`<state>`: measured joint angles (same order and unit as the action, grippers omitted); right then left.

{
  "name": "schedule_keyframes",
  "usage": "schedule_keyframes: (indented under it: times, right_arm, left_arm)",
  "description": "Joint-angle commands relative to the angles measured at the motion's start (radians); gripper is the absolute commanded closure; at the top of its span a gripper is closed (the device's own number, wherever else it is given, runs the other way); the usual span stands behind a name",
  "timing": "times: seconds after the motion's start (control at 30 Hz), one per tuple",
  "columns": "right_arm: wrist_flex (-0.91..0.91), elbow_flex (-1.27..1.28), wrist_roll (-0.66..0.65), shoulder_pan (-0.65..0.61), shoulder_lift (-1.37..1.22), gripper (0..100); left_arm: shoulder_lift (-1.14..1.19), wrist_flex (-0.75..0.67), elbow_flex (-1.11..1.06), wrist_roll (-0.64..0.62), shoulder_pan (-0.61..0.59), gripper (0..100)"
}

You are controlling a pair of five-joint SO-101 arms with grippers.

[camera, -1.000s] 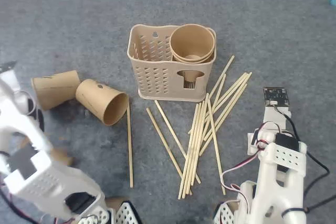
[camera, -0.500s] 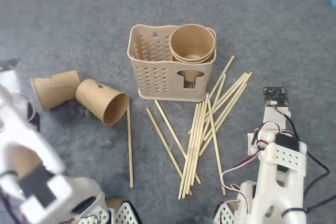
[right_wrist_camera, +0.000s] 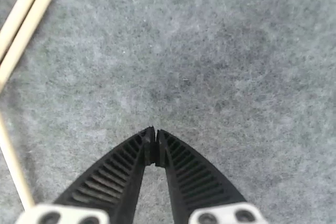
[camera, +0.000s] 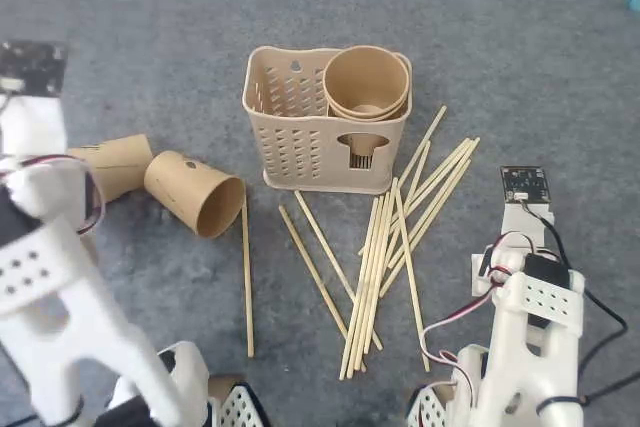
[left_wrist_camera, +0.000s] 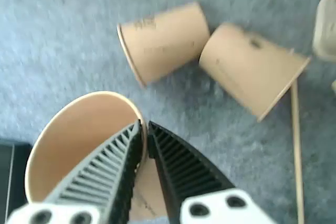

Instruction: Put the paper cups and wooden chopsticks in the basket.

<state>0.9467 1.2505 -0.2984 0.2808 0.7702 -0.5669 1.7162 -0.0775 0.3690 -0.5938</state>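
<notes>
Stacked cups [camera: 366,82] sit in the basket [camera: 300,142]. Left gripper [left_wrist_camera: 144,124] grips a cup [left_wrist_camera: 73,135]; two cups [left_wrist_camera: 163,40] beyond it and the chopsticks [camera: 375,257] are left. Right gripper [right_wrist_camera: 156,130] clenched, empty.

stacked cups [camera: 366,82]: in basket [camera: 300,142], its 3 o'clock end;
lying cups [camera: 190,192]: 8 o'clock of basket;
chopsticks [camera: 385,237]: 5 o'clock of basket

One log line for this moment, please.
left gripper: shut on held cup rim | right gripper: shut, over carpet | basket: stacked cups inside | two loose cups, chopsticks: on carpet
</notes>
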Motion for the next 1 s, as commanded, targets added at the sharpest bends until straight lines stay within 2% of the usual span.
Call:
schedule_keyframes:
  times: [0.0, 0.13, 0.3, 0.5, 0.67, 0.97]
  right_arm:
    - [-0.002, -0.006, -0.012, 0.013, 0.031, 99.1]
    - [-0.005, -0.006, -0.012, 0.013, 0.031, 99.1]
    - [-0.005, -0.006, -0.011, 0.013, 0.031, 99.1]
    - [-0.007, -0.006, -0.009, 0.013, 0.031, 99.1]
    - [-0.008, -0.006, -0.009, 0.013, 0.031, 99.1]
    - [-0.012, -0.005, -0.012, 0.007, 0.031, 99.1]
  left_arm:
    - [-0.046, -0.021, 0.170, -0.110, 0.146, 99]
    - [-0.046, -0.031, 0.306, -0.215, 0.293, 99]
    - [-0.046, -0.132, 0.407, -0.338, 0.477, 99]
    - [-0.041, -0.324, 0.414, -0.347, 0.660, 99]
    - [0.052, -0.476, 0.444, -0.347, 0.779, 99]
    - [0.350, -0.497, 0.688, -0.347, 0.971, 99]
